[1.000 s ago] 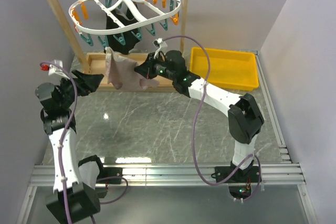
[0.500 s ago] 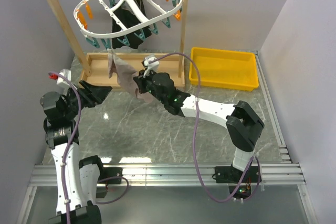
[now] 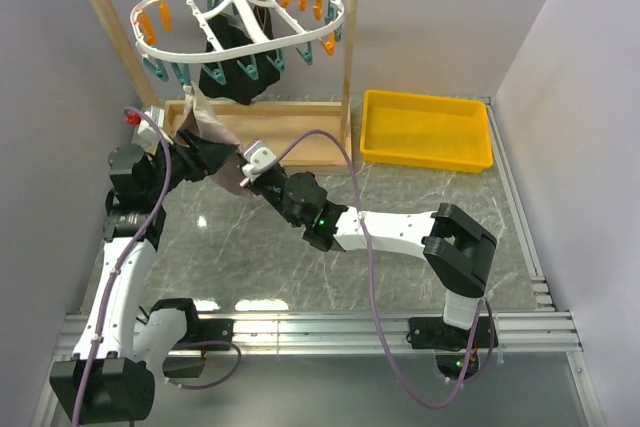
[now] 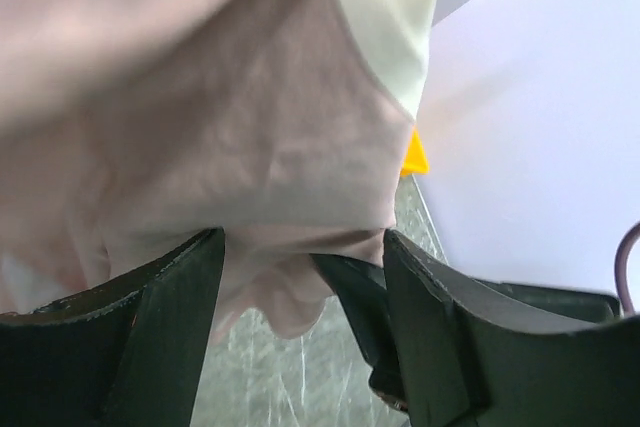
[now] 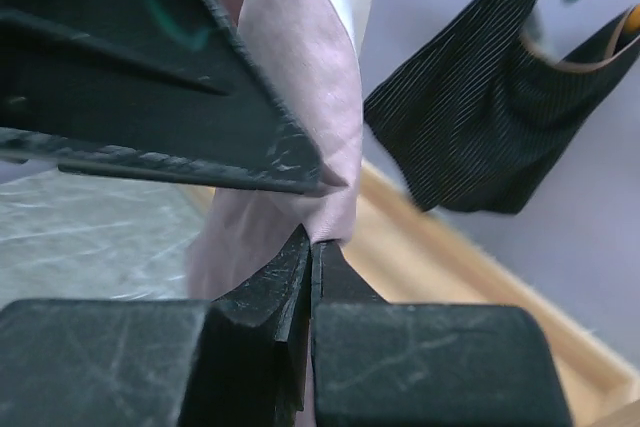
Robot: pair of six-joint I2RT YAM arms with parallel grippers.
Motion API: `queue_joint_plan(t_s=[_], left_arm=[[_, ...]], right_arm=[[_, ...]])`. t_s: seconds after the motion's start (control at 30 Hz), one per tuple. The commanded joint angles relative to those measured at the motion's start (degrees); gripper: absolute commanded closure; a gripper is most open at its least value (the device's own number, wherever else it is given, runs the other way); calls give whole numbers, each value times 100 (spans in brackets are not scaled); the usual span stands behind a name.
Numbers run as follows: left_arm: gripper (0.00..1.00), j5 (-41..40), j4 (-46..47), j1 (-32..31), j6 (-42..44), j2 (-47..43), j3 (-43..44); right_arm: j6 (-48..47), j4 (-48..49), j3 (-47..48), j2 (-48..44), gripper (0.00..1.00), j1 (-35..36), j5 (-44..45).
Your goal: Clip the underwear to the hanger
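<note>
Pink underwear hangs at table's back-left corner, under white hanger; L gripper jaws apart round cloth, R gripper clenched on its edge. Can't tell if a peg bites it, so clipping prob. not done

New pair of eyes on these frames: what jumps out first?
Left of centre, the pink underwear sits between two black tools: the right tool pinches it shut, while the left tool gapes around it. Above hangs the white hanger with a black garment clipped on; a yellow tray sits back right.
</note>
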Motion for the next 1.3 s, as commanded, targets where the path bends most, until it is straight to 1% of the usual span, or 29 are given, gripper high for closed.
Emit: queue_joint_plan(t_s=[0.0, 0.07, 0.1, 0.2, 0.33, 0.47, 0.57, 0.63, 0.67, 0.7, 0.73, 0.77, 0.8, 0.83, 0.87, 0.9, 0.93, 1.0, 1.03, 1.07, 1.1, 1.13, 1.17, 1.2, 1.27], left_arm=[[30, -379, 733, -207, -300, 60, 270], [30, -494, 724, -295, -291, 113, 287], [30, -521, 742, -444, -291, 140, 287], [28, -670, 760, -524, -361, 201, 279], [25, -722, 813, -577, -449, 263, 305], [27, -828, 760, -612, -511, 342, 340], [34, -828, 655, -612, -511, 465, 349], [43, -785, 646, -612, -537, 535, 331], [56, -776, 619, -612, -546, 544, 331], [63, -715, 619, -612, -546, 562, 331], [70, -645, 723, -612, -563, 562, 323], [82, -618, 759, -612, -572, 553, 323], [88, -574, 795, -612, -581, 527, 331], [92, -547, 821, -604, -581, 527, 340], [97, -504, 891, -586, -572, 518, 340], [99, -416, 926, -577, -572, 509, 349], [100, -354, 961, -551, -572, 509, 340], [100, -249, 1058, -525, -581, 474, 288], [100, -196, 1067, -524, -572, 474, 279], [100, -161, 1093, -516, -572, 474, 253], [100, -126, 1102, -507, -555, 474, 235], [100, -47, 1120, -481, -555, 474, 235], [100, 23, 1190, -463, -555, 483, 226], [100, 155, 1199, -446, -546, 491, 235], [100, 252, 1173, -437, -450, 535, 322]], right_arm=[[-997, 1002, -36, 5, 100, 113, 215], [-1323, 1169, -37, 92, 100, 175, 223], [-1437, 1187, -10, 128, 100, 219, 241], [-1762, 1117, 139, 268, 100, 289, 285], [-1842, 652, 411, 400, 100, 325, 303], [-1903, 563, 429, 444, 100, 360, 241], [-1991, 537, 438, 444, 100, 404, 206], [-2000, 537, 456, 436, 100, 404, 171], [-2009, 537, 464, 418, 100, 404, 145], [-1992, 537, 473, 418, 100, 404, 144], [-1913, 441, 491, 392, 94, 404, 127], [-1834, 362, 482, 296, 84, 386, 101], [-1711, 283, 456, 225, 74, 369, 66], [-1362, -83, 386, 120, 56, 334, 4], [-1133, -287, 333, -116, 50, 212, -127], [-660, -733, 228, -257, 46, 141, -372], [-429, -981, 184, -398, 39, 79, -557], [45, -1368, 70, -864, 36, -245, -970], [517, -1744, -35, -1161, 33, -386, -1590], [774, -1922, -63, -1268, 32, -509, -1883], [1290, -2385, 24, -1348, 32, -815, -2547], [1583, -2590, 95, -1418, 32, -966, -2876], [2003, -2783, 174, -1419, 31, -1333, -3392], [2356, -3090, 366, -1332, 30, -1493, -4172], [2744, -3233, 534, -1147, 30, -1801, -5116]])
